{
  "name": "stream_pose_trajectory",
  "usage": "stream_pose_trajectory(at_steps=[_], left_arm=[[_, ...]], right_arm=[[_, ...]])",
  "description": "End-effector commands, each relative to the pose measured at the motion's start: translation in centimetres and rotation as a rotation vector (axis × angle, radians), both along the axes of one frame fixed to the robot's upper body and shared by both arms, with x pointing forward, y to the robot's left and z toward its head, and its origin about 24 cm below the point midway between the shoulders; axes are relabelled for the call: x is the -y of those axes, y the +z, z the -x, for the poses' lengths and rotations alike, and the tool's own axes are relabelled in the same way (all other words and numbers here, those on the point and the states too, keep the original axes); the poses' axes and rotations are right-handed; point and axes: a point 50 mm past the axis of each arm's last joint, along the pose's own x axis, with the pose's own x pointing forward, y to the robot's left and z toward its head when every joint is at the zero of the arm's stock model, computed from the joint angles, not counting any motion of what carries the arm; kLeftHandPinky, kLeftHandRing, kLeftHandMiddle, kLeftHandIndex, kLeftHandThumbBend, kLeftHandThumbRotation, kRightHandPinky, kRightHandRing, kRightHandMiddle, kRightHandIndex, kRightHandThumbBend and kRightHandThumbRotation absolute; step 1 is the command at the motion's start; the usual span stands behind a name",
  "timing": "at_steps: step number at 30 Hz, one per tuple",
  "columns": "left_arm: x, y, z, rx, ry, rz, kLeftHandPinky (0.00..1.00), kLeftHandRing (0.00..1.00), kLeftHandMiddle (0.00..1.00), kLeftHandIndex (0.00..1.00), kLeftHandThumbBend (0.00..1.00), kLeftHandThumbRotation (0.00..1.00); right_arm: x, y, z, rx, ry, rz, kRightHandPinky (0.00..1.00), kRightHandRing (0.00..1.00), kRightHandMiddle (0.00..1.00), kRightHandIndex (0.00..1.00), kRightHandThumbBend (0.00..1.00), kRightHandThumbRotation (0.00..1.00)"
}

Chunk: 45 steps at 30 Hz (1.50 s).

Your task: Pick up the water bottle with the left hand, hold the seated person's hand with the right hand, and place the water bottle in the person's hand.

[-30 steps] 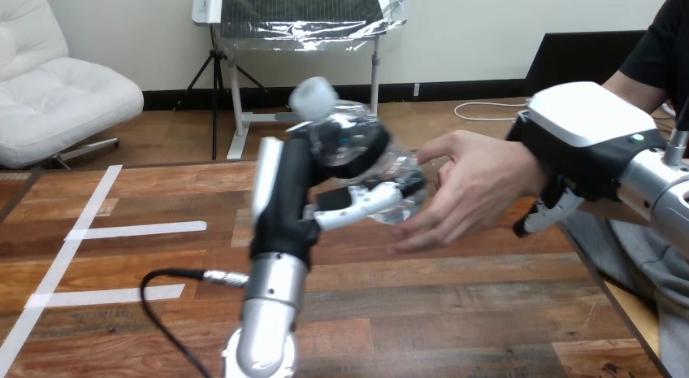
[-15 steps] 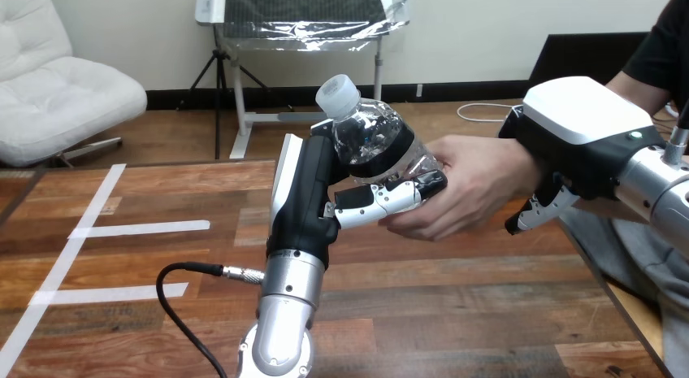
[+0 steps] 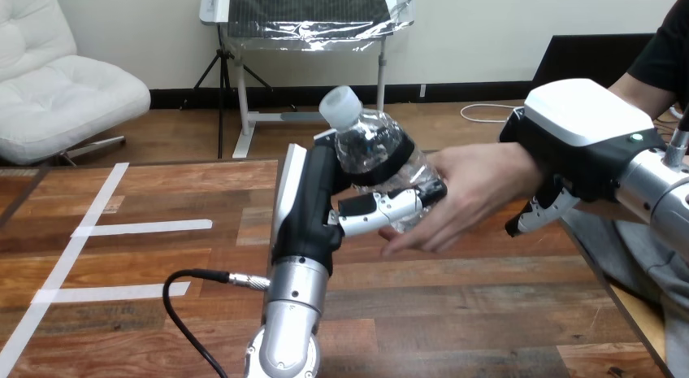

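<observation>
Fingers [image 3: 382, 209] of the left hand [image 3: 313, 203] are wrapping round the water bottle [image 3: 378, 150], clamping on its lower half from below and the side. We are seeing the bottle held up over the worktop [image 3: 487, 313], not resting on it. It is tilting, with its white cap [image 3: 341, 106] pointing up and to the view's left and its base pointing toward the view's right. The base is sitting right at the palm of the person's hand [image 3: 467, 191], which is reaching in from the view's right, open, with its own digits stretching out under and just past the left hand's fingertips. We are not able to tell whether bottle and palm are really touching. The right hand [image 3: 578, 126] is lying over the person's wrist [image 3: 520, 162], its white shell on top and its fingers [image 3: 536, 217] hanging down below the shell, closed together on nothing. Both robot arms are staying clear of the worktop.
</observation>
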Motion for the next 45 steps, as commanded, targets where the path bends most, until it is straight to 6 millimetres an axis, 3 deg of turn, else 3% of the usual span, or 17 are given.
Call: stream_pose_trajectory(at_steps=[1, 22, 28, 38, 45], left_arm=[[5.4, 4.5, -0.1, 0.120, -0.126, 0.157, 0.34, 0.40, 0.44, 0.46, 0.66, 0.00], [5.5, 3.9, 0.2, 0.120, -0.142, 0.164, 0.36, 0.40, 0.44, 0.47, 0.63, 0.00], [5.2, 3.8, 0.1, 0.107, -0.144, 0.148, 0.37, 0.41, 0.44, 0.47, 0.64, 0.00], [4.9, 3.7, 0.0, 0.095, -0.171, 0.087, 0.39, 0.44, 0.49, 0.51, 0.64, 0.00], [4.7, 3.6, 0.1, 0.082, -0.186, 0.071, 0.43, 0.52, 0.58, 0.59, 0.67, 0.00]], right_arm=[[-0.6, 3.2, 0.2, 0.115, 0.017, 0.007, 0.11, 0.17, 0.24, 0.29, 0.81, 0.00], [-0.1, 2.4, 0.3, 0.132, 0.040, 0.023, 0.11, 0.18, 0.26, 0.30, 0.84, 0.00], [0.0, 2.2, 0.3, 0.118, 0.018, 0.064, 0.21, 0.30, 0.38, 0.40, 0.82, 0.00], [0.3, 1.8, 0.5, 0.079, 0.003, 0.070, 0.52, 0.63, 0.70, 0.71, 0.89, 0.01], [0.5, 1.5, 0.7, 0.075, -0.001, 0.055, 0.63, 0.74, 0.79, 0.80, 0.90, 0.02]])
